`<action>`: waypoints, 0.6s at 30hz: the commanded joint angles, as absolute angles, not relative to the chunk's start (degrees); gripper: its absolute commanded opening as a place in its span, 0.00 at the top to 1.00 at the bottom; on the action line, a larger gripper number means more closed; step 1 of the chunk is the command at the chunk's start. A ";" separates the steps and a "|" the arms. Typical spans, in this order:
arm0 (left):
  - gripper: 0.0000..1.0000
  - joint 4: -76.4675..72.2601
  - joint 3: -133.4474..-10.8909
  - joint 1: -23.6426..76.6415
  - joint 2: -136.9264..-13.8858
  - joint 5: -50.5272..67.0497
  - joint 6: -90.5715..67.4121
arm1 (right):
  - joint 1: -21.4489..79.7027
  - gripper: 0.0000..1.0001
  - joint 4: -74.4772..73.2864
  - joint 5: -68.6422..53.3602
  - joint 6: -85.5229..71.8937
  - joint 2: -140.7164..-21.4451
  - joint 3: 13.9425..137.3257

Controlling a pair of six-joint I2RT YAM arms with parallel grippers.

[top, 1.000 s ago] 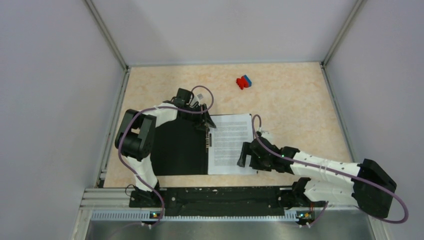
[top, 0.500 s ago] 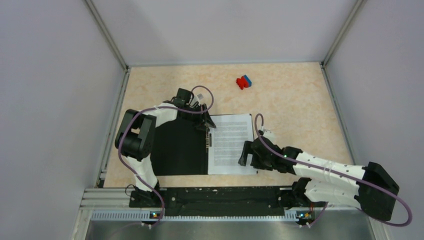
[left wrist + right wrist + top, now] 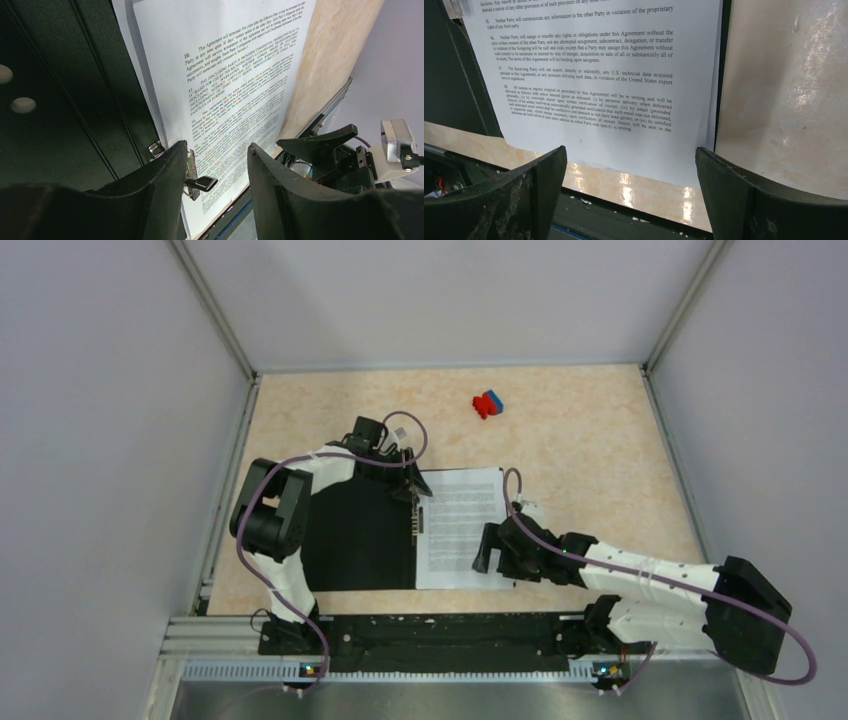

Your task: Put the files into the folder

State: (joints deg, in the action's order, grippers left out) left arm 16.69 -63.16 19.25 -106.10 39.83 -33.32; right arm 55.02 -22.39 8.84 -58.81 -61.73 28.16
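Note:
The folder [image 3: 355, 535] lies open on the table, its black inside up. The files [image 3: 460, 525], white sheets of dense text, lie on its right half beside the spine. My left gripper [image 3: 418, 502] hangs over the spine, open; in the left wrist view the gripper [image 3: 217, 147] has a metal clip lever [image 3: 201, 183] next to its left finger and the files [image 3: 235, 75] below. My right gripper [image 3: 484, 550] stands wide open over the sheets' near right part. In the right wrist view, that gripper [image 3: 630, 152] frames the files' [image 3: 594, 75] bottom edge with nothing between its fingers.
A small red-and-blue object [image 3: 488, 403] sits at the back of the beige table [image 3: 600, 460]. Grey walls close in the left, right and far sides. A black rail [image 3: 440, 630] with both arm bases runs along the near edge.
The right arm has wavered slightly over the sheets' near corner. The left arm, folder and files have not moved.

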 commanded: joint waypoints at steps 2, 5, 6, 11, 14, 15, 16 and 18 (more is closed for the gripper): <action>0.47 14.81 -62.85 19.65 -105.05 40.44 -33.55 | 55.99 0.01 -21.68 9.84 -59.36 -61.76 29.61; 0.48 14.96 -62.59 19.82 -104.28 40.50 -33.57 | 55.92 0.01 -24.32 11.96 -58.31 -59.58 32.07; 0.48 15.03 -62.66 19.86 -103.97 40.53 -33.62 | 55.90 0.01 -25.29 12.38 -57.87 -59.06 33.08; 0.48 15.11 -62.34 20.92 -102.50 40.69 -33.58 | 55.83 0.01 -27.13 13.37 -56.75 -57.99 36.45; 0.48 15.20 -61.70 21.57 -101.65 40.56 -33.48 | 55.40 0.01 -27.27 13.59 -56.29 -58.04 37.14; 0.49 15.14 -61.37 21.69 -101.34 40.47 -33.49 | 55.31 0.01 -27.25 13.62 -56.19 -58.21 37.36; 0.49 15.04 -61.02 21.66 -100.99 40.38 -33.60 | 55.18 0.01 -27.17 13.69 -55.95 -58.34 37.56; 0.49 14.75 -60.26 21.72 -100.32 40.30 -33.81 | 54.96 0.01 -26.93 13.62 -55.69 -58.80 37.90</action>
